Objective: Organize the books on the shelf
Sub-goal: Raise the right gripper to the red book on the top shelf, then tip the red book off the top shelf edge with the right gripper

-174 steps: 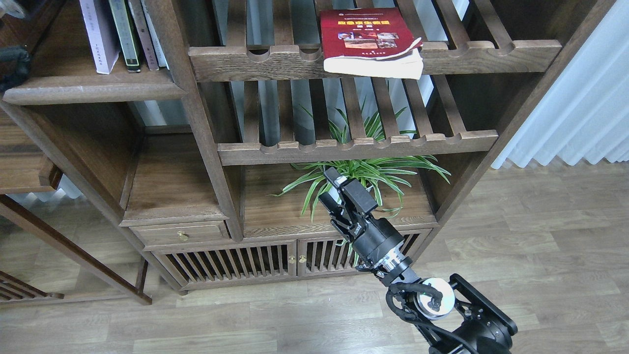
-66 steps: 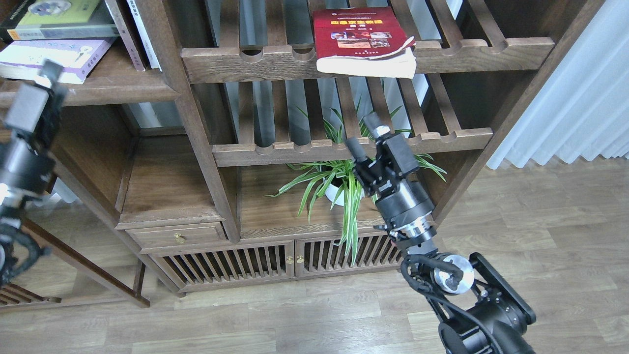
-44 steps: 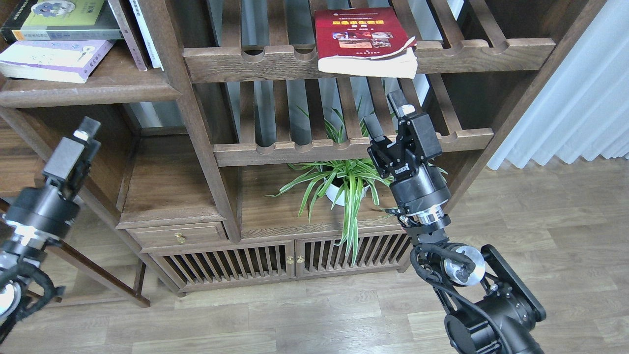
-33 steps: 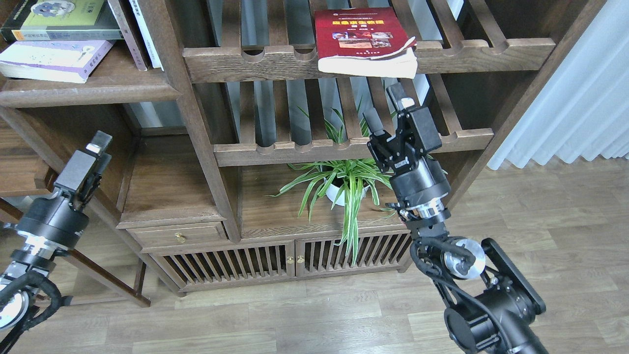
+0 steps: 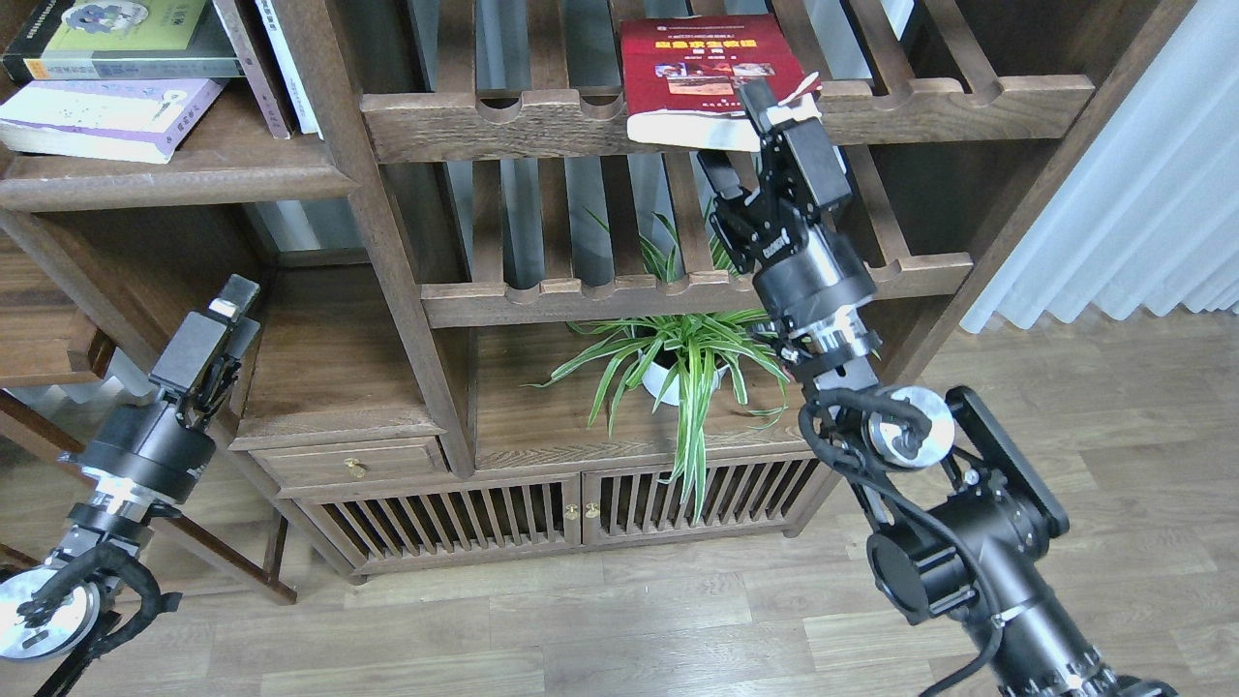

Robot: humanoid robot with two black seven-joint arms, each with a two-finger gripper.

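Observation:
A thick red book [image 5: 702,53] with a yellow title lies flat on the upper slatted rack [image 5: 968,97], its page edge hanging over the front rail. My right gripper [image 5: 736,134] is open at that edge, with one finger over the cover and the other below the rail. At top left, a yellow-green book [image 5: 126,39] lies on a lavender-white book [image 5: 106,106], both flat on the solid shelf [image 5: 194,179]. My left gripper [image 5: 230,302] hangs well below that shelf, seen side-on, so its fingers cannot be told apart.
A few upright books [image 5: 276,68] lean at the right end of the shelf. A spider plant in a white pot [image 5: 678,358] stands under the lower slatted rack [image 5: 581,290]. Below are a drawer [image 5: 358,465] and slatted cabinet doors [image 5: 465,523]. A curtain [image 5: 1142,194] hangs at the right.
My right gripper has risen from in front of the lower rack to the red book's front edge. My left arm has come down and away from the shelf with the flat books.

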